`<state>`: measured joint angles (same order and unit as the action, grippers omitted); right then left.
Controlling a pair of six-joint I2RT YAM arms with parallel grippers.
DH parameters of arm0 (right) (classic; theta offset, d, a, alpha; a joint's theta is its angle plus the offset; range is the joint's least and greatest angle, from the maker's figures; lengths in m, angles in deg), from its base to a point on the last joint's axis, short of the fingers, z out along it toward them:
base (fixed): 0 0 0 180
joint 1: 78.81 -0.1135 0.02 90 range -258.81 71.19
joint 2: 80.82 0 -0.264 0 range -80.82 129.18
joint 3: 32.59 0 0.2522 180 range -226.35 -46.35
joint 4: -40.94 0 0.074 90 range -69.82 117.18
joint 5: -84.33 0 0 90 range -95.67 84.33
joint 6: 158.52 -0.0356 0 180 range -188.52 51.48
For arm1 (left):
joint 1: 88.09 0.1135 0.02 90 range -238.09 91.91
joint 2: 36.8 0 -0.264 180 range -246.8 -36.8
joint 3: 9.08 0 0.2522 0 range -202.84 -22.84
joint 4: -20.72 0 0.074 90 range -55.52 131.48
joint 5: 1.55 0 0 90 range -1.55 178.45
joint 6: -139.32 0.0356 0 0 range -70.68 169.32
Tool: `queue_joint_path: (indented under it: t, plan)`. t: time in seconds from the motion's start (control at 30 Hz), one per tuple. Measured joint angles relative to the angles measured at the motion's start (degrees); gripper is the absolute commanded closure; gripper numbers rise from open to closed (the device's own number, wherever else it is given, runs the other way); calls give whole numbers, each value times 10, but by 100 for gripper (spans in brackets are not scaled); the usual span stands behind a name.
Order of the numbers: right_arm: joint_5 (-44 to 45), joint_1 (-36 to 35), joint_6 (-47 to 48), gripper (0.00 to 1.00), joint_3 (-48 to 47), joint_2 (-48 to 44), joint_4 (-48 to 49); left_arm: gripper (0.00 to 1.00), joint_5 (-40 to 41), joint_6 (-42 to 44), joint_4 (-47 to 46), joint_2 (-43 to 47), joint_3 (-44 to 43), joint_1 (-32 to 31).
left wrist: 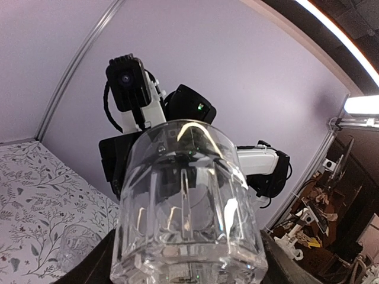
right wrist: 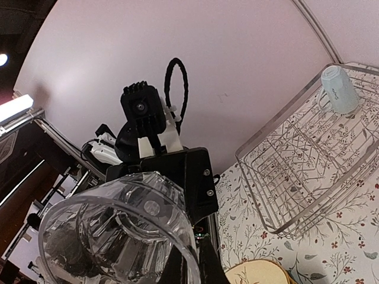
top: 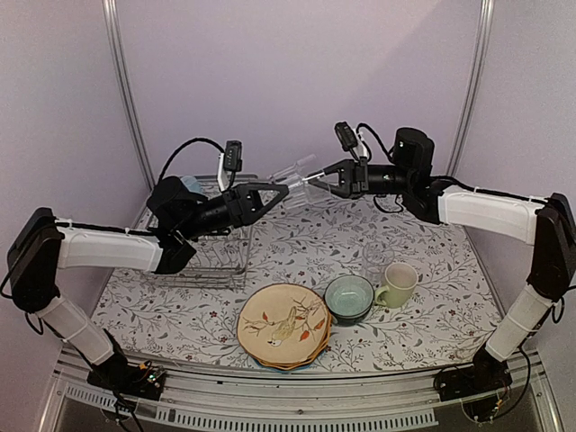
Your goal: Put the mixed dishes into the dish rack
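Rack point(right wrist: 308, 177) holds only the blue mug point(right wrist: 339, 89). Right of the rack, left claw point(top: 281, 192) and right claw point(top: 317, 183) both clasp one glass point(left wrist: 186, 207). Plates point(top: 283, 326), bowl point(top: 349, 297), pale mug point(top: 399, 283) and second glass point(top: 376, 255) await on the surface.

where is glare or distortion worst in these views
left wrist: the clear glass fills the lower middle of the frame, white highlights streak it and warp the right arm behind, a light strip blows out at right; right wrist: the glass smears what's behind it; top external: even light, little glare

Lighting: even, soft, bright; faint shadows. Glare: highlights on clear glass point(left wrist: 189, 201); strip lamp point(left wrist: 361, 105) overexposed. Wrist views: fisheye-bent edges.
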<state>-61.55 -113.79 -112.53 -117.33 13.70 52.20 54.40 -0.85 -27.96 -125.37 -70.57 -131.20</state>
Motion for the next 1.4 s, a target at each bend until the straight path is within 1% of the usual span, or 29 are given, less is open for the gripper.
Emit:
queue_joint_path:
  t: [0.03, 0.07, 0.1, 0.17, 0.23, 0.3, 0.33, 0.43, 0.53, 0.63, 0.73, 0.83, 0.97, 1.2, 1.4]
  plan:
    - [0, 0, -1, 84, 2, 0, 3, 84, 2, -2, 0, 0, 0, 1]
    - [0, 0, -1, 73, 3, 1, 7, 95, 2, -2, 0, 0, 2, 3]
    - [0, 0, -4, 64, 5, 1, 8, 100, 2, -1, 1, 1, 4, 5]
    - [-2, 2, -8, 44, 11, 1, 5, 100, 0, 2, 12, 11, 16, 12]
    - [-2, 5, -7, 25, 16, 1, -3, 100, 0, 10, 51, 37, 28, 33]
    - [3, 15, 6, 17, 19, 0, -25, 100, 4, 33, 115, 75, 33, 62]
    - [8, 22, 11, 14, 21, 0, -38, 100, 14, 50, 163, 101, 32, 78]
    - [30, 41, 38, 13, 23, -7, -83, 100, 63, 120, 325, 170, 8, 114]
    - [55, 53, 68, 13, 23, -21, -124, 100, 147, 193, 501, 199, -61, 140]
    - [68, 55, 90, 13, 23, -35, -146, 100, 218, 247, 631, 195, -128, 167]
    - [74, 54, 103, 13, 23, -37, -155, 100, 285, 292, 744, 164, -191, 201]
    - [76, 54, 109, 13, 26, -37, -163, 99, 330, 322, 821, 115, -243, 224]
    - [77, 54, 118, 13, 31, -37, -173, 94, 367, 357, 909, 22, -324, 246]
    - [82, 54, 133, 13, 37, -36, -183, 86, 382, 389, 1013, -148, -462, 257]
    - [89, 54, 144, 13, 46, -35, -187, 84, 391, 403, 1091, -296, -621, 257]
